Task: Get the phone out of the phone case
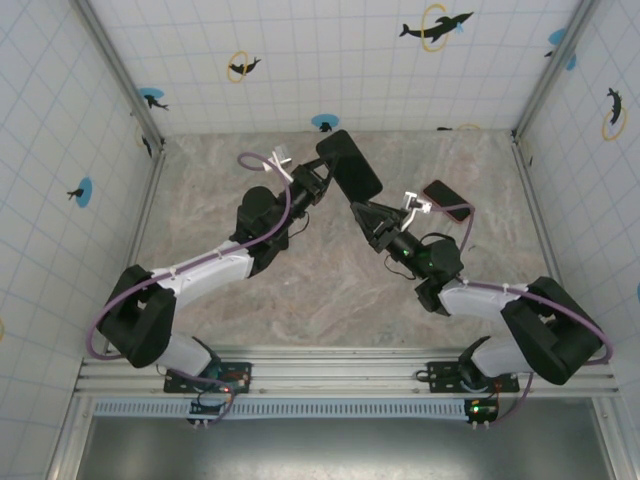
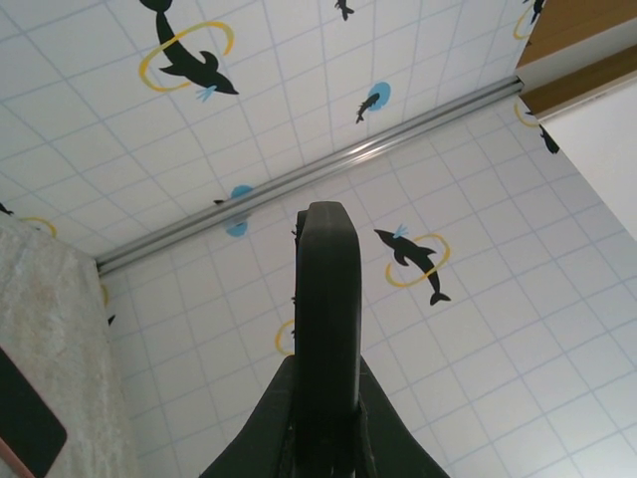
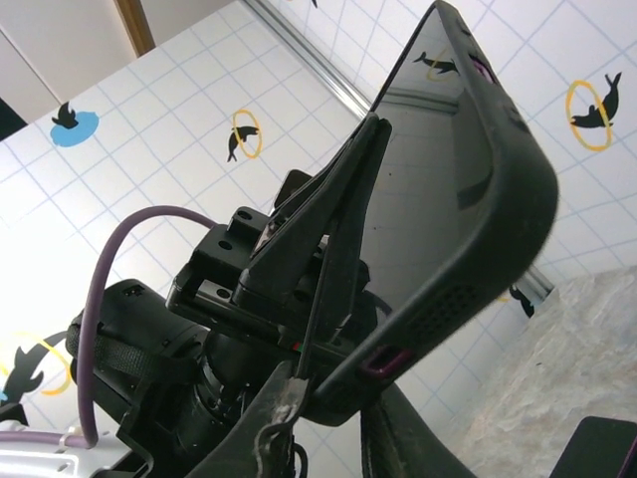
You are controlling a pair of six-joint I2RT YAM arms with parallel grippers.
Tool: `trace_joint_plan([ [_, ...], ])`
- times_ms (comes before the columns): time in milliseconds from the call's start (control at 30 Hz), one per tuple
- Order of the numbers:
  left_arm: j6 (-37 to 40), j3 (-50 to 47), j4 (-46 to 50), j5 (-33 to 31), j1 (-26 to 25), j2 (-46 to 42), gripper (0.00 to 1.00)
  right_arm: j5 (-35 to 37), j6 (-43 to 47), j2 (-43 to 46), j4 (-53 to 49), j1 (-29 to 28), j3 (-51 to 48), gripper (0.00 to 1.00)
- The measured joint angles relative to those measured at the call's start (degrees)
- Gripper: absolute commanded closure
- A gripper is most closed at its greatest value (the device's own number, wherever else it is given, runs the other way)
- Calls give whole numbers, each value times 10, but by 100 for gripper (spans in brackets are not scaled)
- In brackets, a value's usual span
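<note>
Up above the bench, left fingers clamp the black phone case; right fingers sit narrow around its lower corner, grip or not I cannot tell.

We saw a table with a grey marble pattern, closed in by white tiled walls on three sides. On the back wall a black dolphin jumped through a yellow ring, and a smaller one was to its left. A blue spot with a little dolphin was on the left wall. Metal posts stood in the corners. A metal rail ran along the near edge, with a grille just before it. From the left wrist we saw one more ringed dolphin, a metal bar and a wooden beam.
</note>
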State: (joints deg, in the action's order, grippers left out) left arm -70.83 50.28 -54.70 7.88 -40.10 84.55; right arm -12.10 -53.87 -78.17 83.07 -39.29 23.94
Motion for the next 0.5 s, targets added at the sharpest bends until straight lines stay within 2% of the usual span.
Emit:
trace_joint_plan([
  [233, -11, 0, -7, 0, 0, 0, 100, -20, 7, 0, 4, 7, 0, 89],
  [500, -32, 0, -2, 2, 1, 3, 100, -43, 36, 3, -14, 19, 3, 92],
])
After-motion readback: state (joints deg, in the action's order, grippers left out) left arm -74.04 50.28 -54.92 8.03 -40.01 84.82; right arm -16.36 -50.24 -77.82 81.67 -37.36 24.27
